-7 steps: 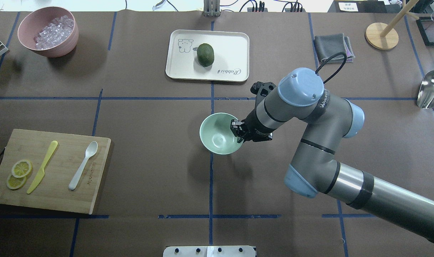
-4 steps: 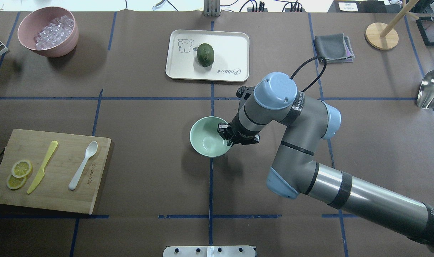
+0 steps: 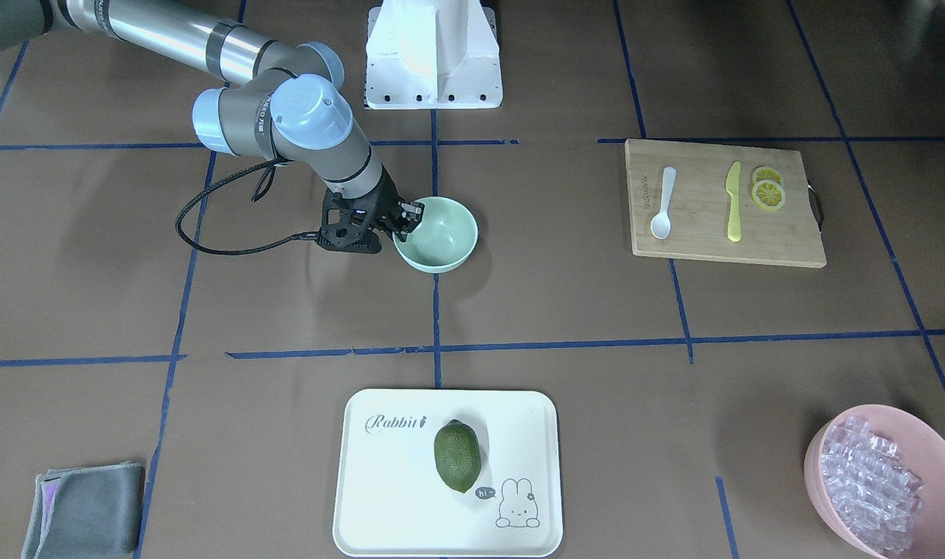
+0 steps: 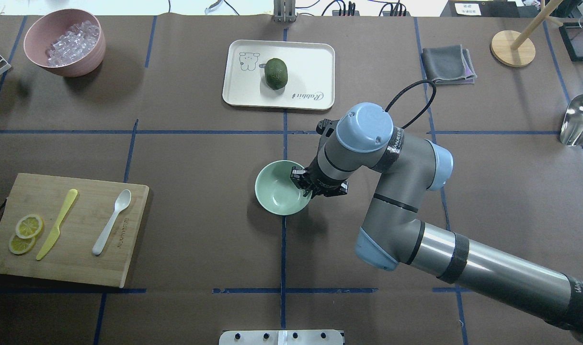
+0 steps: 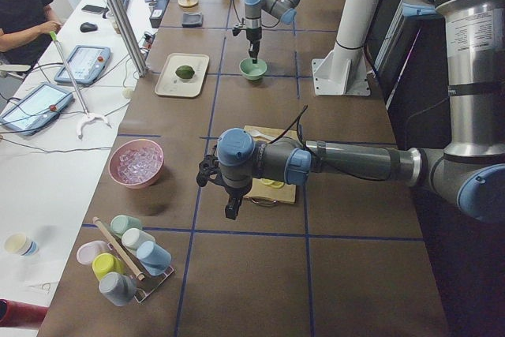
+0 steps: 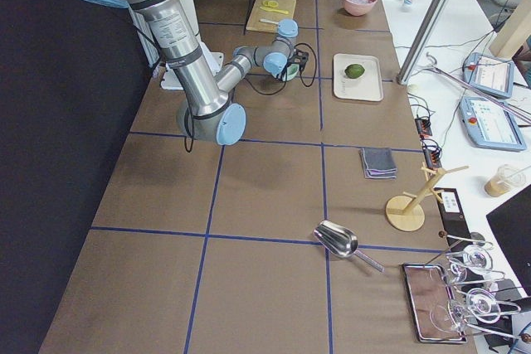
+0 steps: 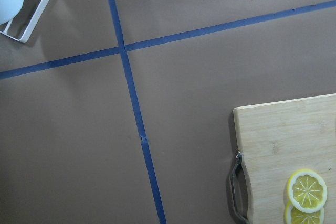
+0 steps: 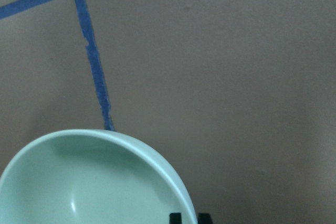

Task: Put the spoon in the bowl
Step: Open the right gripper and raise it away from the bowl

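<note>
The white spoon lies on the wooden cutting board at the left, but at the right in the front-facing view. The mint-green bowl sits near the table's middle on the blue tape line and is empty. My right gripper is opening on the bowl's right rim, one finger inside and one outside; the right wrist view shows the rim between the fingertips. My left gripper shows only in the exterior left view, above the table by the cutting board's end; it is open.
A yellow knife and lemon slices share the board with the spoon. A pink bowl of ice cubes stands far left. A white tray holds a green fruit. A grey cloth and metal scoop lie right.
My right gripper has carried the mint bowl to the left along the table and slightly nearer the robot. The spoon has not moved.
</note>
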You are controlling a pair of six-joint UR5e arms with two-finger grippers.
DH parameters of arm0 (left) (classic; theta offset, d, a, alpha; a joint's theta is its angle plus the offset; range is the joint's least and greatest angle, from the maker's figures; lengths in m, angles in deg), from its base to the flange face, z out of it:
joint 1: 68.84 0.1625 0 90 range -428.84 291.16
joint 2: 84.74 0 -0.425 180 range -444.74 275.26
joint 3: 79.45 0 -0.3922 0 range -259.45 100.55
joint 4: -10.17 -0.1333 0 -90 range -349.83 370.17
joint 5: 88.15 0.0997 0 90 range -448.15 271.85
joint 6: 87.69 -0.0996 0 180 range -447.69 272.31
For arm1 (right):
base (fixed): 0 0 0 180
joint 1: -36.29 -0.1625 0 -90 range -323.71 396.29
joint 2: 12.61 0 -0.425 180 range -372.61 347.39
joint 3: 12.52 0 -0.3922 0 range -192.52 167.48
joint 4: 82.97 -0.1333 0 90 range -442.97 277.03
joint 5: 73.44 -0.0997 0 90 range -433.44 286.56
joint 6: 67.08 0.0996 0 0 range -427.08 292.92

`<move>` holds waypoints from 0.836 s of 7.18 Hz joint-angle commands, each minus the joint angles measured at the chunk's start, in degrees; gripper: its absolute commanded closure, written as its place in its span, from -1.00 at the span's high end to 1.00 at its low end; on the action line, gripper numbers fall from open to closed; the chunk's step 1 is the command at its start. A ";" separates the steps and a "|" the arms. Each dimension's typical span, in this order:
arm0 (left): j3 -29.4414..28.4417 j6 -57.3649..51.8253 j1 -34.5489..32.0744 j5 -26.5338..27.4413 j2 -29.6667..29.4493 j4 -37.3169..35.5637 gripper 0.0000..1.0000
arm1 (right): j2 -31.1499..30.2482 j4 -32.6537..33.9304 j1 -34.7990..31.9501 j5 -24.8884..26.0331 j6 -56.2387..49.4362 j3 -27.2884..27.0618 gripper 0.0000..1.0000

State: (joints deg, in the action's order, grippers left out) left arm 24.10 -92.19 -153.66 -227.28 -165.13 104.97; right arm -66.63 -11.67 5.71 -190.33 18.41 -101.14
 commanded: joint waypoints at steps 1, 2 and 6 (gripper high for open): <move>2.43 3.59 4.81 -0.62 -0.29 0.04 1.00 | -1.08 0.51 -1.83 -0.08 -0.05 -3.73 0.98; 6.80 12.06 10.66 -0.36 -0.82 0.04 1.00 | -6.74 2.95 -4.46 -2.18 -0.14 -12.20 0.98; 9.22 37.30 35.71 12.40 -7.31 14.51 1.00 | -27.22 3.77 -23.26 -15.38 -17.28 -23.53 0.98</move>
State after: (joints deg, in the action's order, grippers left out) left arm 33.03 -63.01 -125.64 -221.72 -170.95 114.76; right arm -87.51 -7.79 -12.59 -203.47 9.57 -123.33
